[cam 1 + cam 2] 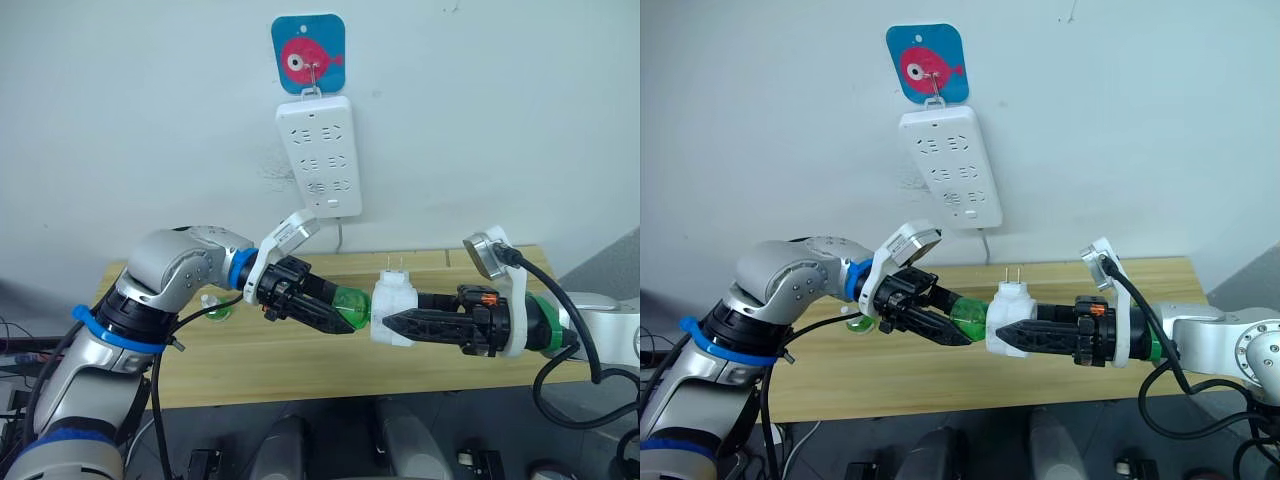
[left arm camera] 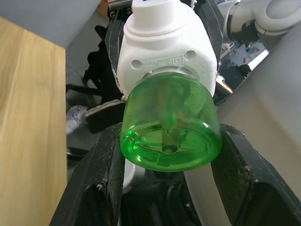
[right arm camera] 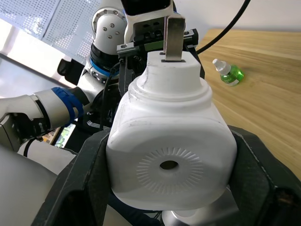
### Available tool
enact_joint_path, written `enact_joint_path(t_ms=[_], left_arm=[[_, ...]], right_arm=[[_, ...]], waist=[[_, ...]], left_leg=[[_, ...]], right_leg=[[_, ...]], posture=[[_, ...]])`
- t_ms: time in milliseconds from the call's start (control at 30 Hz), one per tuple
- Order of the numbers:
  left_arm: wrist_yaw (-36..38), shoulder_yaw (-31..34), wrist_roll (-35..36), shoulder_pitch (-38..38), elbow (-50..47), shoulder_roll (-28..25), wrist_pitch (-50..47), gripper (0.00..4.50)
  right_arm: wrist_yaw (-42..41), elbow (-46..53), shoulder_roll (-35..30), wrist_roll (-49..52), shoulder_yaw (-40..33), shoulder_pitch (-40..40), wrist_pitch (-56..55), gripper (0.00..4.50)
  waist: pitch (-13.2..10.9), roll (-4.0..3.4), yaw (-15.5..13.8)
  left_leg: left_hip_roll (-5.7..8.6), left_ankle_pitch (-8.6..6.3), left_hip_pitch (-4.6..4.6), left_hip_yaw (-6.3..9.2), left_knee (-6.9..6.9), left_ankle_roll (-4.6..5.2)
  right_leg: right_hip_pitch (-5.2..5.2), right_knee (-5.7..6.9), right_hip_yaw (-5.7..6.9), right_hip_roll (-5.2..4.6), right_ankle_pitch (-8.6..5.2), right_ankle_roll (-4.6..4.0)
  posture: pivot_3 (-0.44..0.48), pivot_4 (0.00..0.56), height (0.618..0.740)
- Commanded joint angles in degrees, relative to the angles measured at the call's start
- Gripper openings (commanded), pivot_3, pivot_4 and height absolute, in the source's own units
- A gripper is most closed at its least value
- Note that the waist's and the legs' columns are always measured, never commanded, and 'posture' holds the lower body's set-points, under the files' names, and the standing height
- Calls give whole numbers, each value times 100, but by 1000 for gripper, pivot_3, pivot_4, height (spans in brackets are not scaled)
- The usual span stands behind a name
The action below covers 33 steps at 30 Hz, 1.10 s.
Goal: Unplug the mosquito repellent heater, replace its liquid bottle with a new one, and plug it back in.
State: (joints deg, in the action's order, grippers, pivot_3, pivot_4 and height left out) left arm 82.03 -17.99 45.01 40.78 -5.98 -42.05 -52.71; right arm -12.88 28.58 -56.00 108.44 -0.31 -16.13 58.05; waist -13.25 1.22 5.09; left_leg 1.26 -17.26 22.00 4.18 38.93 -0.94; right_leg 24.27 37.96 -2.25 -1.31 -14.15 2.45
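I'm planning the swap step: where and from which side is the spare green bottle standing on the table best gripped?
A judgement: take the spare bottle across its round green body, coming down from above. It stands upright on the wooden table, white cap end tapering narrower, so the wider body gives the fingers more to close on. The top is unobstructed.

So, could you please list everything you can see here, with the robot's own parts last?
Mosquito repellent heater: one, white, held in mid-air over the table, prongs up.
Liquid bottle: one, green, attached to the heater.
Spare bottle: one, green with white cap, standing on the table.
Power strip: one, white, hanging on the wall.
Fish hook plate: one, blue and pink, above the strip.
Table: one, light wood.
Left end effector: black, shut on the liquid bottle.
Right end effector: black, shut on the heater.
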Motion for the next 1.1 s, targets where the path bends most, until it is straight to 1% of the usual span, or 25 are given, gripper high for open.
enact_joint_path(t_ms=[33,133,200,267,333,400,467,567,767,867,1033,1067,1100], left_arm=[[-17,291,-684,-557,-200,-81,1316,3585],[-32,586,-1396,-1249,-167,201,3285,4491],[-126,830,-1886,-1671,72,519,4891,4500],[-189,1017,-2115,-1932,277,828,6003,4500],[-257,1186,-2161,-2089,367,1167,6884,4500],[-478,1254,-2185,-2123,310,1399,7170,4500],[-624,1240,-2188,-2110,248,1517,7243,4500],[-707,1125,-2155,-2052,203,1643,7318,4500],[-707,943,-2226,-1833,423,1818,7454,4500],[-577,867,-2112,-1790,399,1833,7394,3894],[-477,842,-2100,-1763,395,1775,7267,2316],[-475,845,-2097,-1723,408,1769,7224,2183],[-476,849,-2093,-1678,419,1766,7177,2184]], right_arm=[[111,-56,-75,171,-189,108,-94,2974],[173,-100,-80,227,-243,161,-113,2974],[193,-121,-81,237,-267,185,-112,2974],[205,-139,-70,236,-271,187,-113,2974],[202,-155,-65,225,-271,184,-106,2974],[196,-163,-66,219,-269,182,-96,2974],[169,-171,-77,199,-265,175,-69,2974],[172,-180,-65,182,-225,134,-53,2974],[170,-182,-66,184,-208,100,-37,2974],[200,-166,-64,211,-197,98,-46,2974],[236,-144,-76,241,-204,115,-55,2974],[242,-143,-75,242,-206,117,-57,2974],[245,-142,-74,243,-209,119,-58,2974]], waist=[[0,0,1],[0,-1,-21],[0,-1,-42],[0,0,-57],[0,0,-65],[0,0,-71],[0,0,-83],[0,0,-78],[0,0,-64],[0,0,-46],[0,0,-36],[0,0,-36],[0,0,-36]], left_leg=[[0,0,-1,-2,-1,0],[0,0,0,-5,0,0],[0,0,1,-6,2,0],[2,0,1,-9,2,0],[2,0,4,-9,3,0],[3,0,5,-10,4,1],[3,-1,4,-8,5,1],[3,-1,3,-9,5,2],[3,-1,1,-8,7,2],[3,-1,1,-7,7,2],[3,-1,0,-7,7,2],[3,-1,0,-7,7,2],[3,-1,0,-6,7,2]], right_leg=[[1,1,-4,-1,0,-1],[0,0,-7,-4,0,-2],[-2,-4,-7,-7,0,-2],[-5,-13,-8,-12,1,-3],[-6,-15,-8,-12,2,-3],[-6,-15,-8,-13,2,-2],[-8,-14,-6,-13,2,-2],[-9,-9,-6,-10,2,-1],[-10,-4,-4,-6,3,-1],[-10,-3,-3,-5,3,-1],[-10,-2,-4,-2,2,-1],[-11,-2,-4,-2,2,-1],[-11,-1,-3,-2,2,-1]], posture=[[-176,211,740],[-175,212,740],[-175,212,740],[-175,212,740],[-168,211,740],[-166,211,740],[-162,211,740],[-162,211,740],[-161,212,740],[-167,213,740],[-169,214,740],[-169,214,740],[-169,214,740]])
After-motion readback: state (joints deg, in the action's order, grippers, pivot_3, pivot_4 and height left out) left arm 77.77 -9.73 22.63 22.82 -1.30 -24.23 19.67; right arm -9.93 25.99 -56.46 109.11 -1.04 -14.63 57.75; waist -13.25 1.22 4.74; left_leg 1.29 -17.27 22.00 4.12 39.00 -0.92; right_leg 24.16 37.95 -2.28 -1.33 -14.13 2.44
